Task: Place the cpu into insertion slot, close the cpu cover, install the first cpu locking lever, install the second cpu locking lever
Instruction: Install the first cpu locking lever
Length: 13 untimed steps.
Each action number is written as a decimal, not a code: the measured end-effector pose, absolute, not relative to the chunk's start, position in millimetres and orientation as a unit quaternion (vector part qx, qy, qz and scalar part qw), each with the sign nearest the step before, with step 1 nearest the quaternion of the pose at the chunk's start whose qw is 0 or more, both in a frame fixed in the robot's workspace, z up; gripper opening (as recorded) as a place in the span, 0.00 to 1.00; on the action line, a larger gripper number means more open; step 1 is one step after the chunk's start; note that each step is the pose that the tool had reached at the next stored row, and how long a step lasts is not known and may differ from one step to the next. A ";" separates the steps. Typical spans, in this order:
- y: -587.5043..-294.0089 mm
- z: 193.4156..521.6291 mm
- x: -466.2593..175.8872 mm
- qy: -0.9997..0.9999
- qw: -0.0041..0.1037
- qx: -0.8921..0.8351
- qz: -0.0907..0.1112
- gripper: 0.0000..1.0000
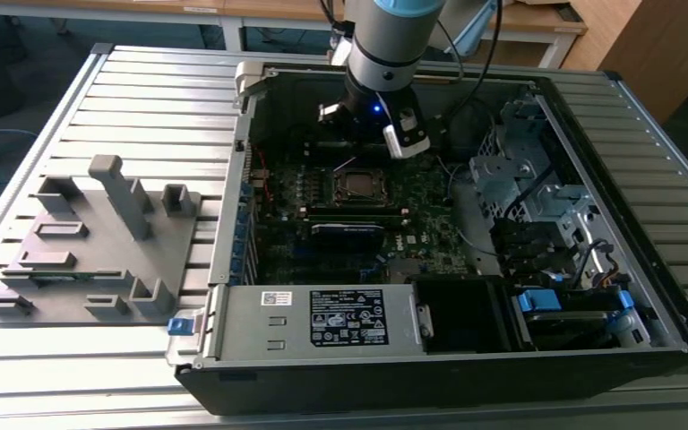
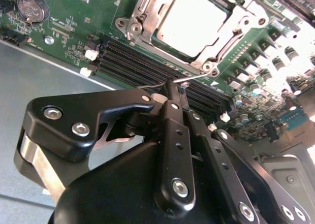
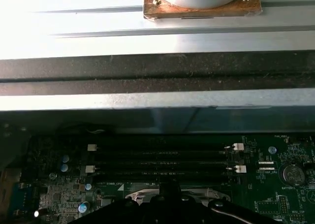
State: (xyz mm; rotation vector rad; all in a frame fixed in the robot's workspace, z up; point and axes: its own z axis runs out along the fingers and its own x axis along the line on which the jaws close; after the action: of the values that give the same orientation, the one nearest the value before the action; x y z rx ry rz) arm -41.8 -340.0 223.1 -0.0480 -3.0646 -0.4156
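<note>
One claw [image 2: 171, 87], fingers drawn together, nothing visibly held, tip against a thin wire locking lever [image 2: 194, 77]. Just beyond the tip: cpu [image 2: 197, 22], lying under the lowered cpu cover [image 2: 144, 15]. Likely hazard: tip slipping off the lever, which may spring back or let the claw strike the memory slots [image 2: 133, 69] beneath.

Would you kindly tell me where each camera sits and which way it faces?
Exterior view: off the arm, looking down into the open case at the arm and hand.
Second wrist view: on the wrist, looking past the hand to the cpu cover.
First wrist view: on the wrist, facing across the memory slots to the case wall.
Shared: both wrist views show the memory slots.
</note>
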 end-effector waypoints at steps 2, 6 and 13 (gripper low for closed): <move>-338.7 222.6 -41.3 -0.991 0.024 -0.016 -0.134 0.10; -337.6 221.6 -38.7 -0.991 0.024 -0.017 -0.134 0.10; -337.0 218.2 -33.1 -0.990 0.024 -0.018 -0.134 0.10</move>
State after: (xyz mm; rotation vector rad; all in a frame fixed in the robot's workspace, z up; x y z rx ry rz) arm -33.1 -337.0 218.2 -0.0549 -3.0650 -0.4156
